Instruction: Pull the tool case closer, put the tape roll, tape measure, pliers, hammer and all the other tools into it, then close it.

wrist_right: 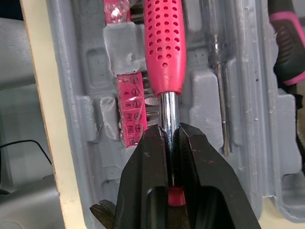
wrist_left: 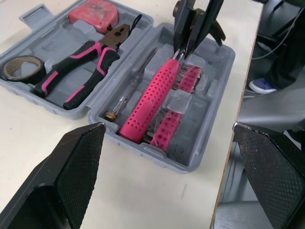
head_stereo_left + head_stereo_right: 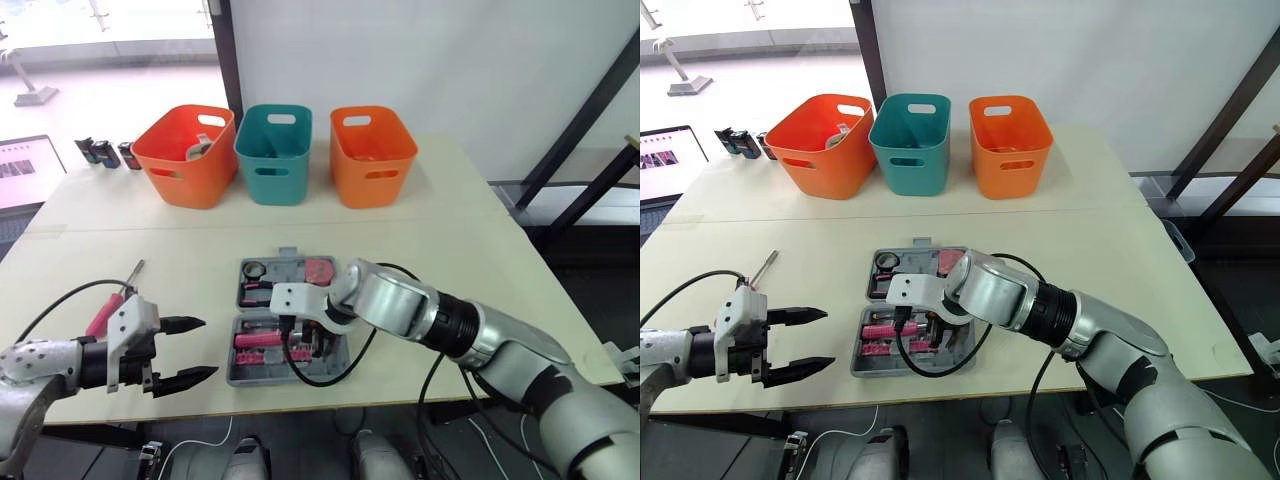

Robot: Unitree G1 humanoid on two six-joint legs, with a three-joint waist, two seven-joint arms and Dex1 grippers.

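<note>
On the pale tabletop (image 3: 480, 230), close to its front edge, the grey plastic tool case (image 2: 200, 157) lies open. My right gripper (image 1: 171, 131) is clamped on the chrome shaft of the pink-handled hammer (image 2: 152, 98) in its moulded slot, and my left gripper (image 3: 205, 348) hangs spread wide near a pink screwdriver (image 3: 112, 305) not yet packed. If I release with the handle badly seated, I judge the lid may not close, and on this smooth table the light case may slide; three plastic bins (image 3: 273, 155) stand far back, before a white wall.
</note>
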